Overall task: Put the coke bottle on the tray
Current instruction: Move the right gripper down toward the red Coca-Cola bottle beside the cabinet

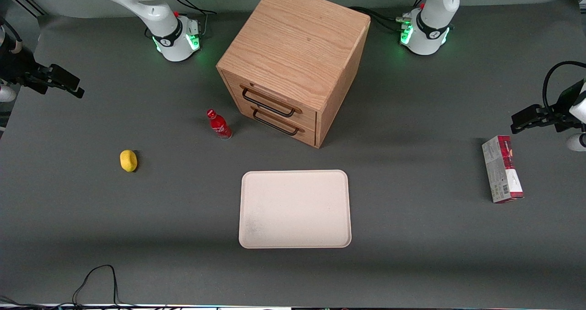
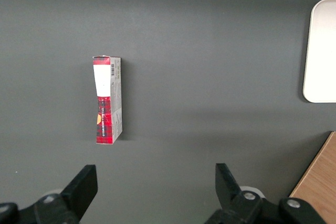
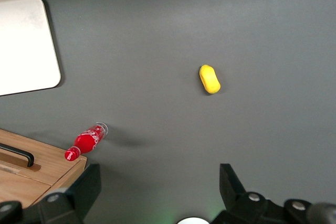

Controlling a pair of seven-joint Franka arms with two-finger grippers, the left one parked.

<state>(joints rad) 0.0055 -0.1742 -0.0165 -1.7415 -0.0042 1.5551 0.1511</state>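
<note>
Bottle (image 1: 219, 125) and tray (image 1: 295, 209) were still apart: the bottle stood upright on the grey worktop (image 1: 412, 255) just in front of the wooden cabinet (image 1: 293, 62), near its drawer handles, while the tray lay empty, nearer the front camera. A lemon (image 1: 128, 160) sat well off toward the working arm's end, and a carton (image 1: 502, 169) toward the parked arm's end.

The hand (image 1: 59, 84) hung high over the working arm's end of the worktop, well away from the bottle, its fingers spread wide and holding nothing; in the wrist view both fingers (image 3: 79, 192) framed bare worktop.

Judging by its look, the bottle was small, slim and rigid, probably light, with a smooth, glossy body that could slip under a loose pinch. Being tall for its narrow base, it seemed likely to topple if nudged from the side. The best hold appeared to be across the widest part of the body, below the neck, with the fingers closing squarely on either side. The cabinet stood close by, so an approach from above or from the open side looked safer. The task had not yet begun in earnest: reach, grasp, carry and set-down all remained.
</note>
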